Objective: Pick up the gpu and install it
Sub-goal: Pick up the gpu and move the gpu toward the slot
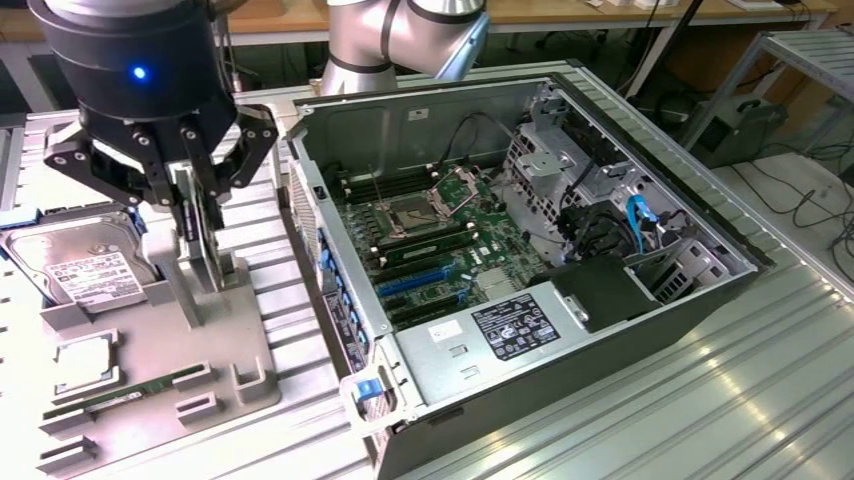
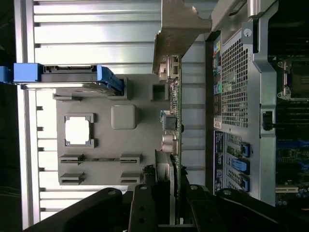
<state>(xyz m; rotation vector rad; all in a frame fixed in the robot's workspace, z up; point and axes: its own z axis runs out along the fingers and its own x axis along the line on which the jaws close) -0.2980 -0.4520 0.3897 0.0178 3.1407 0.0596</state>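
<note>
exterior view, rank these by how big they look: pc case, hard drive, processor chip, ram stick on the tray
1. pc case
2. hard drive
3. processor chip and ram stick: the stick looks longer but much thinner, so I won't rank one over the other.

Ribbed aluminium table (image 1: 694, 400) underneath; wooden bench (image 1: 561, 12) behind; metal frame (image 1: 801, 50) at exterior view's right, cables (image 1: 814, 200) trailing across floor (image 1: 763, 178).

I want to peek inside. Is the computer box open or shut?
Open. The computer box lies with its side uncovered, so the green motherboard shows.
</note>
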